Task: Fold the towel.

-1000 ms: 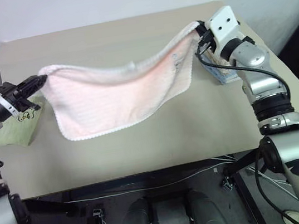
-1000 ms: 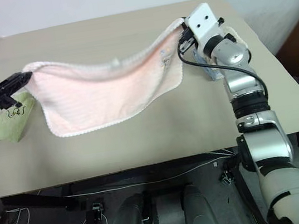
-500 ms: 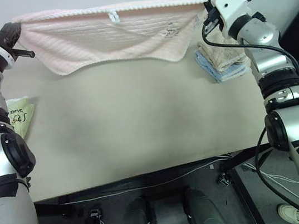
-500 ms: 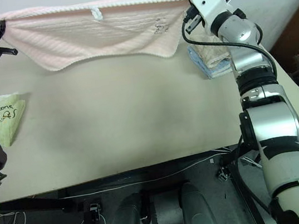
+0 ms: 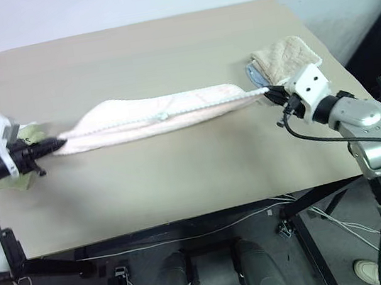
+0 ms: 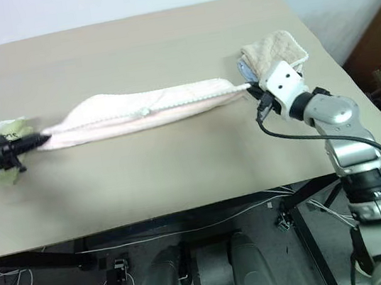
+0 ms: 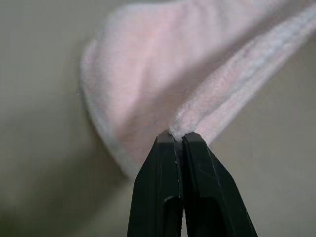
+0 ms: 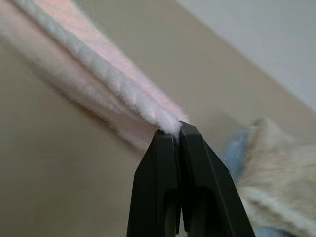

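Observation:
The pale pink towel (image 5: 154, 112) is stretched low across the middle of the tan table (image 5: 182, 179), doubled lengthwise, with its white trim edge along its middle. My left gripper (image 5: 56, 142) is shut on the towel's left corners, seen pinched in the left wrist view (image 7: 178, 134). My right gripper (image 5: 267, 92) is shut on the towel's right corners (image 8: 170, 126). The towel sags onto the tabletop between the two grippers.
A light green cloth (image 5: 21, 135) with dark writing lies under my left hand at the table's left edge. Beige and light blue cloths (image 5: 280, 57) are stacked at the right, just behind my right gripper. The table's front edge runs close below both arms.
Both grippers have come down and back from holding the towel high at the far side, and it now lies low over the table. The camera view has stayed the same.

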